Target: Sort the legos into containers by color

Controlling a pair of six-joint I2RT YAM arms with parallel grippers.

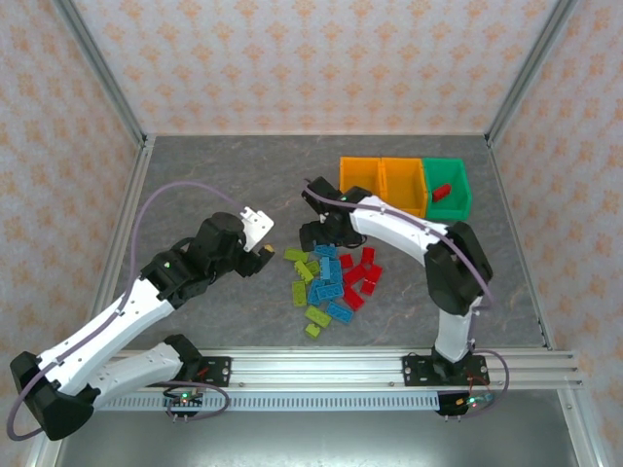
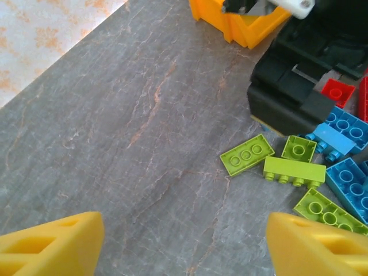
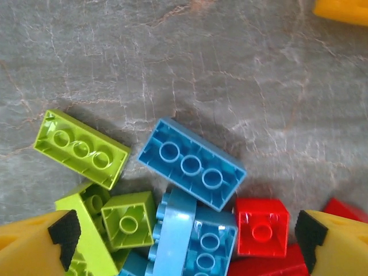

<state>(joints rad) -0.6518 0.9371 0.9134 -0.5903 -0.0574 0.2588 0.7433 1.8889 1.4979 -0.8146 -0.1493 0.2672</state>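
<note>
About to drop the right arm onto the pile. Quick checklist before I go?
1. Right jaws open: ok, spread wide above the pile.
2. Target centred: ok, blue brick lies between them, hollow side up.
3. Room around it: not ok, red brick crowds one corner.
4. Left jaws clear: ok, open over bare table.
5. Bin for blue: cannot tell; green bin holds one red piece.
</note>
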